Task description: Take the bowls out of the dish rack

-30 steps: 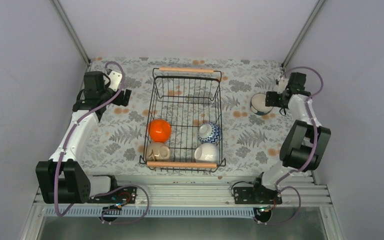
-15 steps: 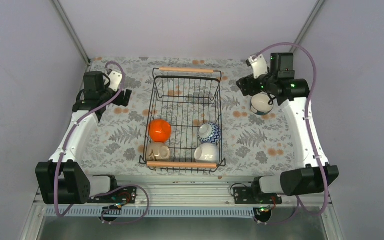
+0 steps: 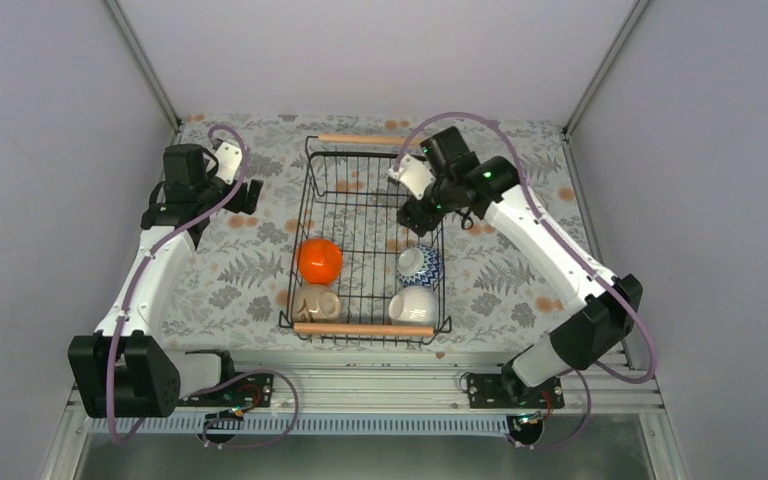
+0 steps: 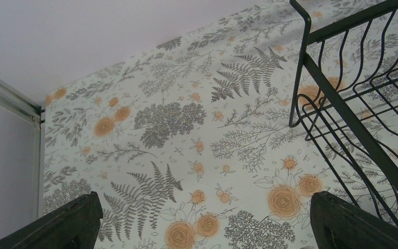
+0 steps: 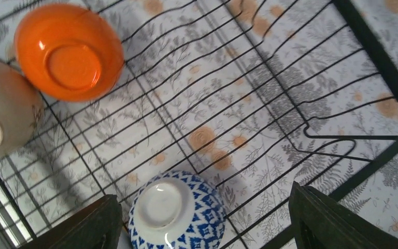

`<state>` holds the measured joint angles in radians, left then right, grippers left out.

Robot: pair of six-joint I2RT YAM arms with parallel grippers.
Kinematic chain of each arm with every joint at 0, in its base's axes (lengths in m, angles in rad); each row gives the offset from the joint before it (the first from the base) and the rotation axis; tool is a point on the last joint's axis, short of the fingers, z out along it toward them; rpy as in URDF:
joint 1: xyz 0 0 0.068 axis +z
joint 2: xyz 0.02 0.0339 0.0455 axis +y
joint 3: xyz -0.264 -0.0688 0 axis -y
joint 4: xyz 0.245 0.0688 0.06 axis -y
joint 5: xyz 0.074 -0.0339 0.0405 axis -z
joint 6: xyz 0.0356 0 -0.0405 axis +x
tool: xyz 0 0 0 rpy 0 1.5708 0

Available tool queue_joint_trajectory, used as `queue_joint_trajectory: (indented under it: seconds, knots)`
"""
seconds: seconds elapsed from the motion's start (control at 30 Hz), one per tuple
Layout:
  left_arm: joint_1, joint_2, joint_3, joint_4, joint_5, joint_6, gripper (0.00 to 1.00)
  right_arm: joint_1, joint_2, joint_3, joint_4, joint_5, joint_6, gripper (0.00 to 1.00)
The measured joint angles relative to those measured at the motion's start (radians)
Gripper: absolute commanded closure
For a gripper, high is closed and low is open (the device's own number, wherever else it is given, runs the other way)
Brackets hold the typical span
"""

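Note:
The black wire dish rack point(image 3: 303, 215) stands mid-table. Inside it, upside down at the near end, are the orange bowl point(image 3: 319, 260), beige bowl point(image 3: 315, 302), blue-and-white bowl point(image 3: 419, 266) and white bowl point(image 3: 413, 305). My right gripper point(image 3: 416, 214) is open and empty, above the rack's right side, just beyond the blue-and-white bowl. In the right wrist view that bowl point(image 5: 176, 212) lies between my spread fingers point(image 5: 337, 223), with the orange bowl point(image 5: 68, 52) and beige bowl point(image 5: 2, 122) farther left. My left gripper point(image 3: 246, 194) is open and empty over the cloth, left of the rack point(image 4: 311, 62). The teal bowl is hidden.
The rack has wooden bar handles at the far end point(image 3: 372, 139) and near end point(image 3: 364, 329). A floral cloth point(image 3: 230, 280) covers the table. Grey walls and metal posts point(image 3: 145, 60) close in the back and sides.
My right arm has swung from the back right of the table, where the teal bowl stood, leftwards to over the rack. The left arm has barely moved.

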<state>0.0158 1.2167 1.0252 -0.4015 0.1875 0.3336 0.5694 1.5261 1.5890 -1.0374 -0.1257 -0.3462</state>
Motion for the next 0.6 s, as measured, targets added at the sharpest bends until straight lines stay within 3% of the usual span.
queue_joint_trajectory:
  seconds: [0.6]
  knots:
    - [0.000,-0.013,0.000,-0.024,-0.003,0.000,0.00,0.192,0.080,-0.252,-0.012,0.274,-0.161,0.24]
